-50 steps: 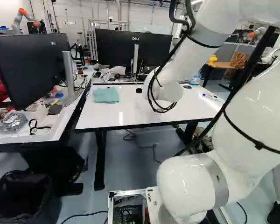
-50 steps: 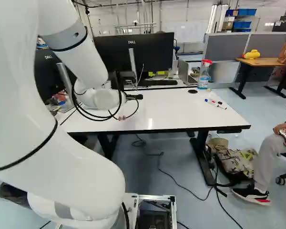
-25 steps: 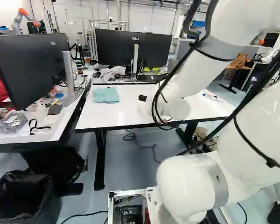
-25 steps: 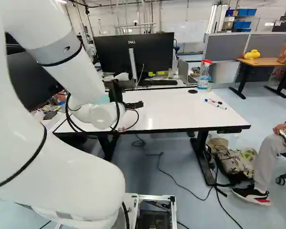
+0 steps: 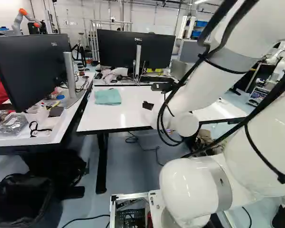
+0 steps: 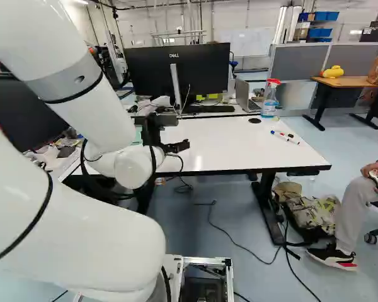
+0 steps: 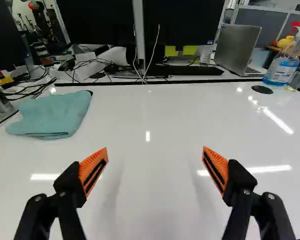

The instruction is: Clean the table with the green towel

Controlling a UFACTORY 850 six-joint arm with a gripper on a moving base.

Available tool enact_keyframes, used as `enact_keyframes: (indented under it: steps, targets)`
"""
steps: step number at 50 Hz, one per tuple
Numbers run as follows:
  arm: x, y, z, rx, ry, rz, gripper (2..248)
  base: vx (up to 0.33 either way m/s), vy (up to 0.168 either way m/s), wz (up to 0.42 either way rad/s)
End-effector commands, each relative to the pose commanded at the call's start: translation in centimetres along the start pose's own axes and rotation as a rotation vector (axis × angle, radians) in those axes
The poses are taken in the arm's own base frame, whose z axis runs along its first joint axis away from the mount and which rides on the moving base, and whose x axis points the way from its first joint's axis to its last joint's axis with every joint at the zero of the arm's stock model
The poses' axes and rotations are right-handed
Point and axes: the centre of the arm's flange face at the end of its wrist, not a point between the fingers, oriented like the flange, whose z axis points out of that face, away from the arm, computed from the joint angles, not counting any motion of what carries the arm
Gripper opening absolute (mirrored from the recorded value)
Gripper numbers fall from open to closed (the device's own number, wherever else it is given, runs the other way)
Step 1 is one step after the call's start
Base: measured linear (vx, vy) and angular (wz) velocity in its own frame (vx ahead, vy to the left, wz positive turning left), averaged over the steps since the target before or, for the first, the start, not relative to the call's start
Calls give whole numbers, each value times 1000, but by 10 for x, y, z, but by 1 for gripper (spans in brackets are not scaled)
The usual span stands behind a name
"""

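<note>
In the right base view we saw the black two-finger gripper [image 6: 177, 147] at the middle left, partly hidden by the thick white robot arm [image 6: 88, 113]. The wrist view showed us its two fingers with ridged orange pads [image 7: 93, 170] spread wide apart, and they were pinching nothing; ahead of them we saw the glossy white table with black edge [image 5: 128, 114]. The folded green cloth towel [image 5: 108, 97] lay flat on this table, left of the middle in the left base view, near the far left corner. In the wrist view it was ahead of the left finger and apart from it. At the upper right of the right base view we noticed one clear spray bottle with red head and blue liquid [image 6: 269, 102], and just beside it one black round disc [image 6: 254, 120] in the table top. Some slim white markers with coloured caps [image 6: 285, 136] lay nearer to the right edge of the table. Behind the table stood one wide black monitor [image 6: 177, 72], and near it one open grey laptop [image 6: 244, 94].
</note>
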Motion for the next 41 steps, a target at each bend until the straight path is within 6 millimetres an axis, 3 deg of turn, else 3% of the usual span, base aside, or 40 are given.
enact_keyframes:
  steps: [41]
  targets:
    - [-8,1,-8,-2,10,0,247,0,0,0]
